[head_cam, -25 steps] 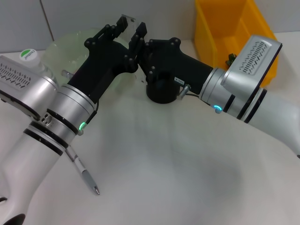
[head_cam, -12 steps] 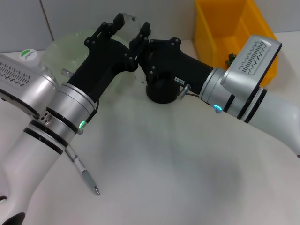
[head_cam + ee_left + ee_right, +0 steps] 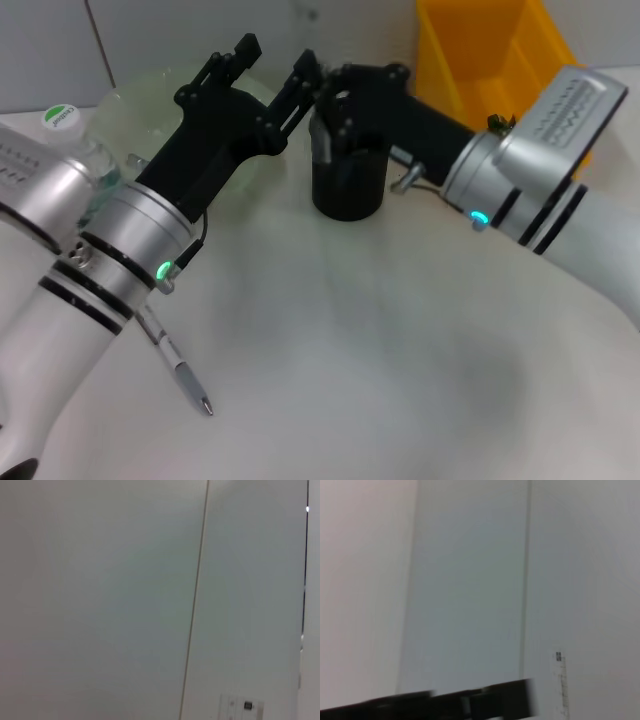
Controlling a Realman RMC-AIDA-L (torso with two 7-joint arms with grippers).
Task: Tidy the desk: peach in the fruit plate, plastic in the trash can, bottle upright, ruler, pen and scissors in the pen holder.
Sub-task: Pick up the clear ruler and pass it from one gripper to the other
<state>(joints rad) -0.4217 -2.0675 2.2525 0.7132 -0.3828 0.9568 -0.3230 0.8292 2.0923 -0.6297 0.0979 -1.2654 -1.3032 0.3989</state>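
Observation:
My left gripper (image 3: 270, 62) hangs open above the fruit plate's (image 3: 135, 100) near rim, its fingers spread wide with nothing between them. My right gripper (image 3: 320, 82) is just beside it, over the black mesh pen holder (image 3: 346, 192). The ruler (image 3: 561, 682) stands upright in the right wrist view, and the right gripper seems to be shut on it. In the head view it is only a faint blur above the gripper. The silver pen (image 3: 178, 368) lies on the desk (image 3: 350, 330), partly under my left arm. The bottle (image 3: 62, 118) stands behind that arm. The peach and scissors are out of view.
The yellow trash can (image 3: 490, 60) stands at the back right behind my right arm, with a small dark thing at its near edge. Both arms cross the back of the desk. A pale wall fills both wrist views.
My right gripper has moved slightly right, still above the pen holder. The ruler no longer shows between the left fingers. My left arm has shifted slightly left.

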